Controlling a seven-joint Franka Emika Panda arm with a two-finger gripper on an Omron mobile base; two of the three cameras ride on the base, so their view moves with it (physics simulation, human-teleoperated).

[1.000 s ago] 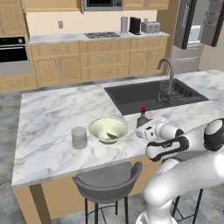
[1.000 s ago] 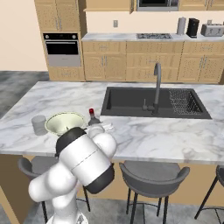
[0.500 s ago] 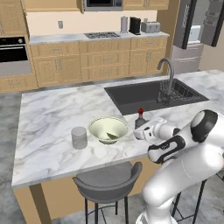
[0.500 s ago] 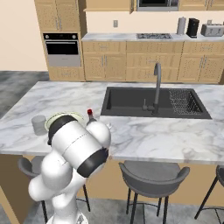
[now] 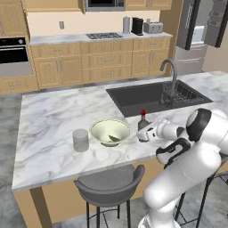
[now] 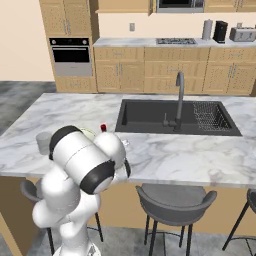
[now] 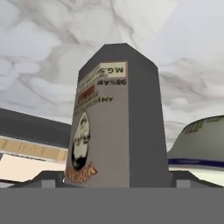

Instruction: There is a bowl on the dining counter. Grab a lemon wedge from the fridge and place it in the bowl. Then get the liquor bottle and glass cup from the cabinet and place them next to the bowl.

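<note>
Marble (image 5: pixel 53 124) covers the dining counter, and along its near side, going from left to right in the left base view, stand the glass cup (image 5: pixel 80 140), the pale green bowl (image 5: pixel 110 132) and the liquor bottle (image 5: pixel 143 127) with its red cap. The cup sits just beside the bowl on its left, apart from it; a small lemon wedge (image 5: pixel 114 138) lies inside the bowl. The bottle stands upright just beside the bowl's right rim, and the gripper (image 5: pixel 147 134) is right at the bottle's body, its white hand reaching in from the right. In the hand view the bottle's dark body with its label (image 7: pixel 89 127) rises close between the two finger tips (image 7: pixel 48 178), the view rolled so the label reads upside down; the jaws stand spread wide on either side of the bottle, and whether the pads touch it cannot be told. The bowl's rim (image 7: pixel 199 142) shows at the right of that view, near the bottle. Further right on the counter is the dark sink (image 5: pixel 151 98) with its curved faucet (image 5: pixel 170 75). A grey stool (image 5: pixel 109 185) stands under the counter's edge below the bowl. In the right base view the arm's own bulk hides most of the bowl and bottle, leaving the red cap (image 6: pixel 103 128) visible.
</note>
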